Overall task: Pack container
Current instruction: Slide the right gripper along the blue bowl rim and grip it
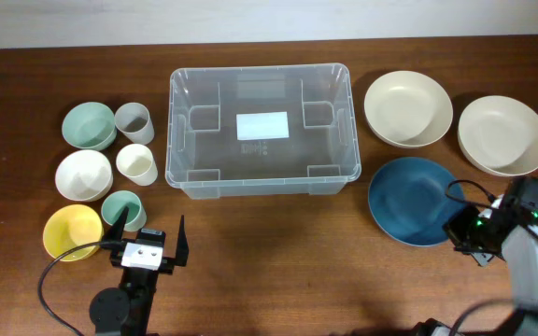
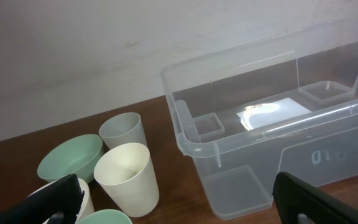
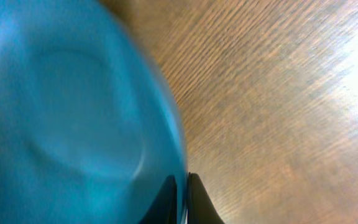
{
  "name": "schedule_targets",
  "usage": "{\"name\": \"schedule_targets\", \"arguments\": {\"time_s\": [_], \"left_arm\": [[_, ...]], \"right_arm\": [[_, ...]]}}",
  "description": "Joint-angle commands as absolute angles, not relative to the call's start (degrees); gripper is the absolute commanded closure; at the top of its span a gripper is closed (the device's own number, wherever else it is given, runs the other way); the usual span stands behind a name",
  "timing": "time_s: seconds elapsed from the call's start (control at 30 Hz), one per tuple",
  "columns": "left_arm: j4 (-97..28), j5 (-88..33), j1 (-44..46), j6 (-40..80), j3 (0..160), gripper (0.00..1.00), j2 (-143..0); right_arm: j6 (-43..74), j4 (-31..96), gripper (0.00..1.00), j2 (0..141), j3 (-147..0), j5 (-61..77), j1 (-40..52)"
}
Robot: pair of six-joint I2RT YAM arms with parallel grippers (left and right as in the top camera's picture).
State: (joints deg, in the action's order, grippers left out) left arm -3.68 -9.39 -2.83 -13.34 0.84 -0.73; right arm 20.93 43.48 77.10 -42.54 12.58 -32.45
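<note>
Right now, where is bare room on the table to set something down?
Free: the wood in front of the tub, between the left claw and the blue plate; the tub is empty. Crowded: cups and bowls left of it, cream plates right of it.

No writing can be read. The container (image 1: pixel 260 183) bears a white label (image 1: pixel 262 126) in the middle of its base, print too small to make out (moulded marks (image 2: pixel 319 155) on the container's near wall are equally illegible)

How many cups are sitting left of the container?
3, in a column beside the container: grey cup farthest back, cream cup in the middle, teal cup nearest. None appears hidden.
</note>
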Motion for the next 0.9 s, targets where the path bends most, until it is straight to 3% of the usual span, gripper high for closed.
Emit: {"name": "schedule_targets", "arguments": {"time_s": [0.0,0.3,0.37,0.4,0.47,0.87], "left_arm": [[-3.7,-9.2,-3.2,-13.8,0.5,0.0,-0.4],[-3.7,-9.2,-3.2,-13.8,0.5,0.0,-0.4],[-3.7,-9.2,-3.2,-13.8,0.5,0.0,-0.4],[-3.7,-9.2,-3.2,-13.8,0.5,0.0,-0.4],[-3.7,-9.2,-3.2,-13.8,0.5,0.0,-0.4],[-3.7,-9.2,-3.2,-13.8,0.5,0.0,-0.4]], "right_arm": [[21.5,46.9,0.97,68.6,-46.2,12.5,-32.8],[21.5,56.2,0.96,50.6,-54.2,11.5,-32.8],[22.4,57.3,0.55,49.8,-54.2,8.0,-32.8],[23.3,58.0,0.43,49.9,-54.0,6.5,-32.8],[23.5,58.3,0.3,51.4,-52.5,6.0,-32.8],[23.4,44.6,0.27,71.0,-41.4,11.5,-32.6]]}}
